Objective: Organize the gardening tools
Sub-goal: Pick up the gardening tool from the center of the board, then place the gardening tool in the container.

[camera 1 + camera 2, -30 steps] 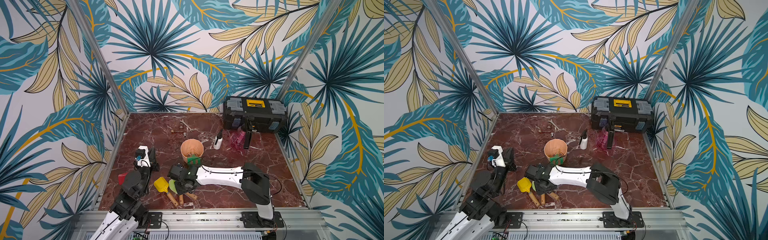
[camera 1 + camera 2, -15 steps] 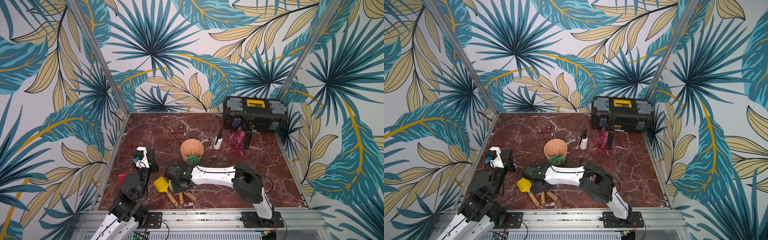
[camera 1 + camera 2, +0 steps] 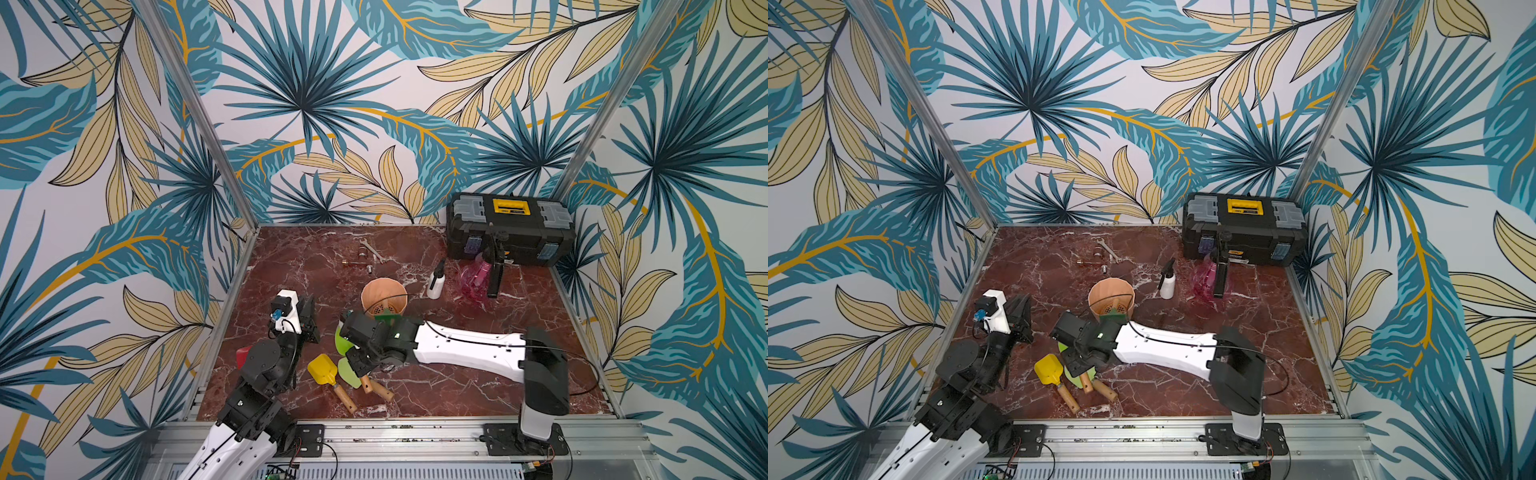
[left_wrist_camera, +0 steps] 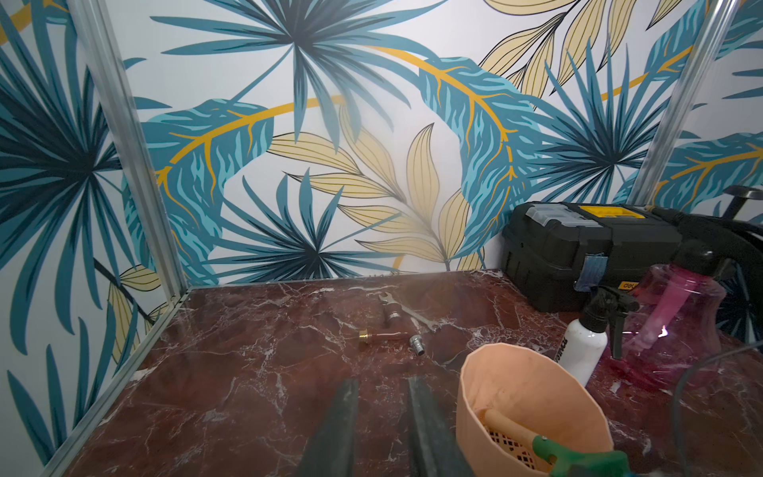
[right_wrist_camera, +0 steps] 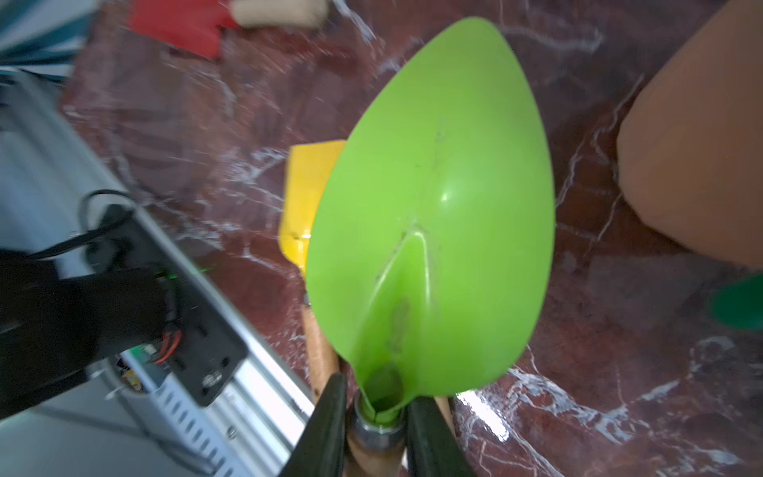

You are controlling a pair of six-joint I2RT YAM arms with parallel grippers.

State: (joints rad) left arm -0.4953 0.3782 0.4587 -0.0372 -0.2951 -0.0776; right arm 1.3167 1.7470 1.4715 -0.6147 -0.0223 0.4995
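Your right gripper (image 5: 377,392) clamps the lime-green trowel (image 5: 433,206) at its neck — handle cut off; left gripper (image 4: 382,384) slightly parted, empty, only fingertips visible.

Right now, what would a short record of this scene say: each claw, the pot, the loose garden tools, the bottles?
right gripper: shut on lime-green wooden-handled trowel, at its metal collar
left gripper: open, empty
peach plastic pot: holds dark-green rake
loose on marble table: yellow scoop, second lime-green trowel, red tool
white spray bottle, pink spray bottle: upright near black-and-yellow toolbox
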